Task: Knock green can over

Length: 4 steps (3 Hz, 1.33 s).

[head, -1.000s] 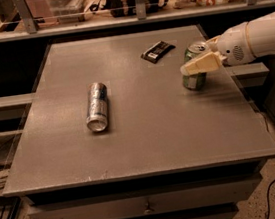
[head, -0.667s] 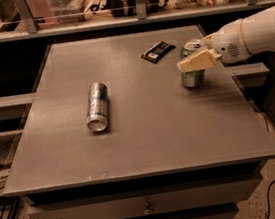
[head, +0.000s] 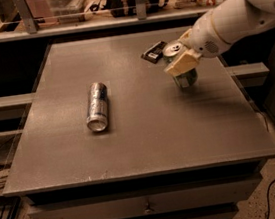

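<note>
Over the last second the arm [head: 231, 18] has swung leftward, toward the silver-and-blue can [head: 97, 107], and carried the pincer [head: 182, 63] with it. The green can [head: 186, 78] no longer stands straight. Its silver top now leans over toward the side of the silver-and-blue can while its base looks to have stayed about where it was, well apart to the right of that can and a little farther back on the desk [head: 145, 130]. I read this as the pincer tilting the can it holds: the can is tipping but not yet down, so the task is under way and not finished. The pincer's cream-coloured part lies across the green can's upper side and covers most of its label. The pincer is clamped around the can. How much of the can's base touches the desk is hard to make out. A small flat black item [head: 154, 52], too dark to identify, lies farther back, also right of the silver-and-blue can, in the direction of the lean. The arm is cut off at the frame's right edge.
</note>
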Each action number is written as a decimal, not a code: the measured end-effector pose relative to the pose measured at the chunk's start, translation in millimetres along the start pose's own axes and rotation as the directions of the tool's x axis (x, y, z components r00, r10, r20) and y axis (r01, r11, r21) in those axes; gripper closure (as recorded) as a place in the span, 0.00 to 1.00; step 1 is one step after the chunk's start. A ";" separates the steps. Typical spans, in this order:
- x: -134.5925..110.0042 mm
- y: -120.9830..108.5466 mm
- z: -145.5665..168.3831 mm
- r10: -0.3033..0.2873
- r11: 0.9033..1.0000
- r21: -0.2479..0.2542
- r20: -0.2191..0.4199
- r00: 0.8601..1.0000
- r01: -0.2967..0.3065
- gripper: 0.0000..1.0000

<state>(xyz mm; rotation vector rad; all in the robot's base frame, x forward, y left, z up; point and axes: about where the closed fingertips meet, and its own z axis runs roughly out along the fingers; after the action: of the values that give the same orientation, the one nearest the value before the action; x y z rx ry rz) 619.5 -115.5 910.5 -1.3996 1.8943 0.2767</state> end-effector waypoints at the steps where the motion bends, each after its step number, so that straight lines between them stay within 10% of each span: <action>1: 8.8 6.9 14.0 -0.099 0.995 -0.015 -0.151 0.984 0.098 0.82; 4: 26.7 13.0 22.5 -0.148 0.989 -0.059 -0.280 0.948 0.137 0.12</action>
<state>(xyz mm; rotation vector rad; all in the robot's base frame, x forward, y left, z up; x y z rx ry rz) 614.5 -117.2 873.7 -1.6671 2.0103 0.0419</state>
